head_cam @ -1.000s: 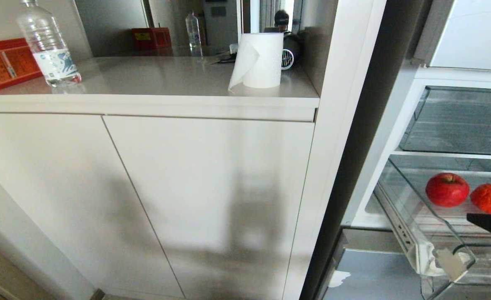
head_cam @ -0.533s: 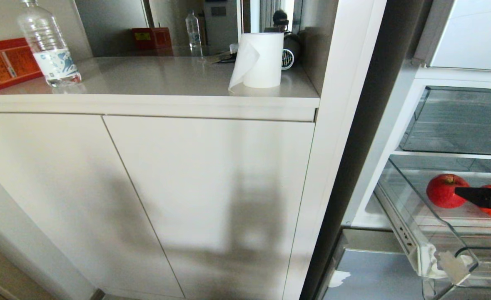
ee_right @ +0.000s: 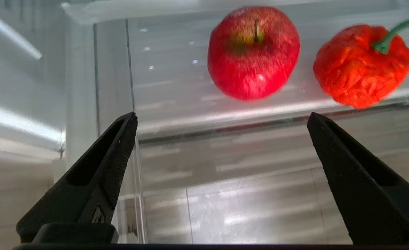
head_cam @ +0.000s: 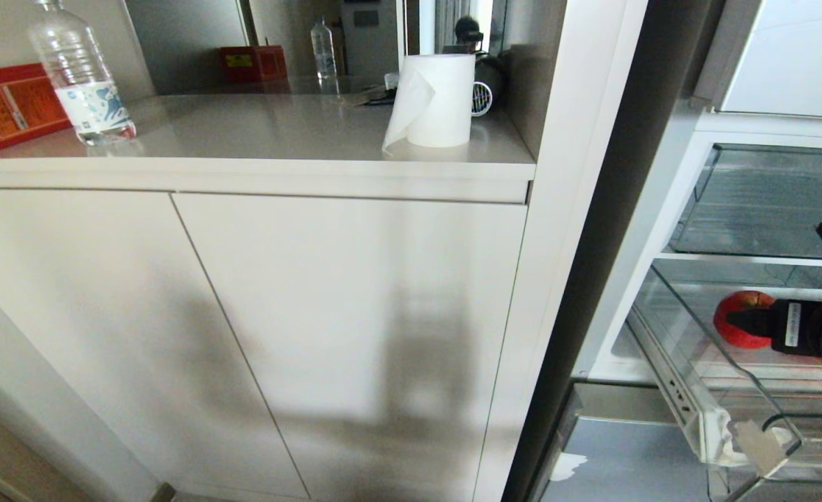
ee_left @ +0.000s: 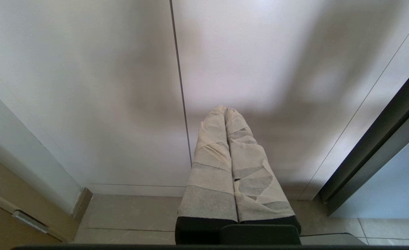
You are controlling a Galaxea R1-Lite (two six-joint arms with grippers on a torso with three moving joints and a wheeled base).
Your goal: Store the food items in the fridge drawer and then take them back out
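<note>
Beige counter (head_cam: 257, 132) adjoins open fridge drawer (head_cam: 689, 390).

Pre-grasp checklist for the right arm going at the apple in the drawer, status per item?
1. Right gripper open: ok, jaws spread wide.
2. Nothing held: ok.
3. Apple in the fridge drawer, upright, stem up: ok.
4. Apple between the fingertips: not ok, it lies ahead of them.
5. Clearance from the red pepper: ok, a gap shows between the two, though one finger must pass close to it.
6. Left gripper out of the way: ok, shut, hanging by the cabinet door.
</note>
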